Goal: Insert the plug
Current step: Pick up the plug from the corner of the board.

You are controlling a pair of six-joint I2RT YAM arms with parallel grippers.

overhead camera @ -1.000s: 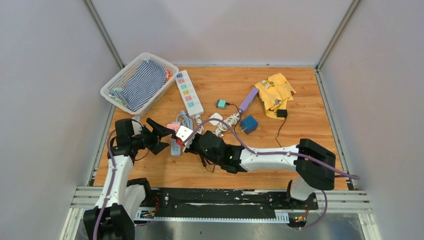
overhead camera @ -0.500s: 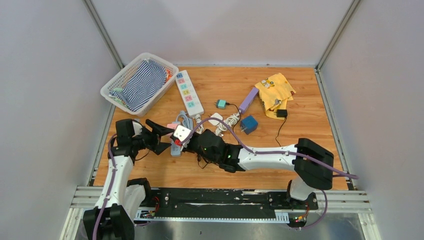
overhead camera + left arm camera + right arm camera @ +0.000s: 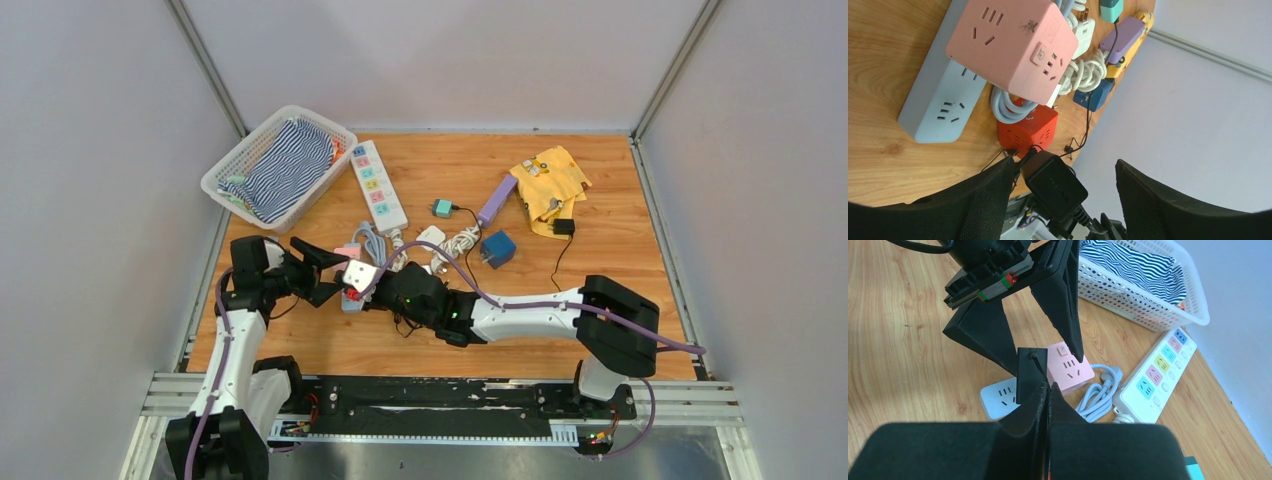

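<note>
The plug (image 3: 1053, 185) is a black block with a thin cable, and it hangs above the table. My right gripper (image 3: 1048, 387) is shut on its tail end, so the block (image 3: 1029, 375) sticks out past the fingertips. My left gripper (image 3: 1064, 167) is open, one finger on each side of the plug, not touching it. Below lie a pink socket cube (image 3: 1013, 45), a red socket cube (image 3: 1028, 127) and a pale grey power strip (image 3: 940, 107). In the top view both grippers meet left of centre, the left (image 3: 335, 275) facing the right (image 3: 352, 282).
A long white power strip (image 3: 378, 185) with coloured sockets lies behind, beside a white basket (image 3: 235, 165) holding striped cloth. A teal adapter (image 3: 441, 208), a purple bar (image 3: 497, 200), a blue cube (image 3: 498, 248), coiled white cable and a yellow cloth (image 3: 550, 185) lie at the right.
My right arm has carried the plug leftward, in between the left gripper's fingers. The left jaws have narrowed slightly and stay open.
</note>
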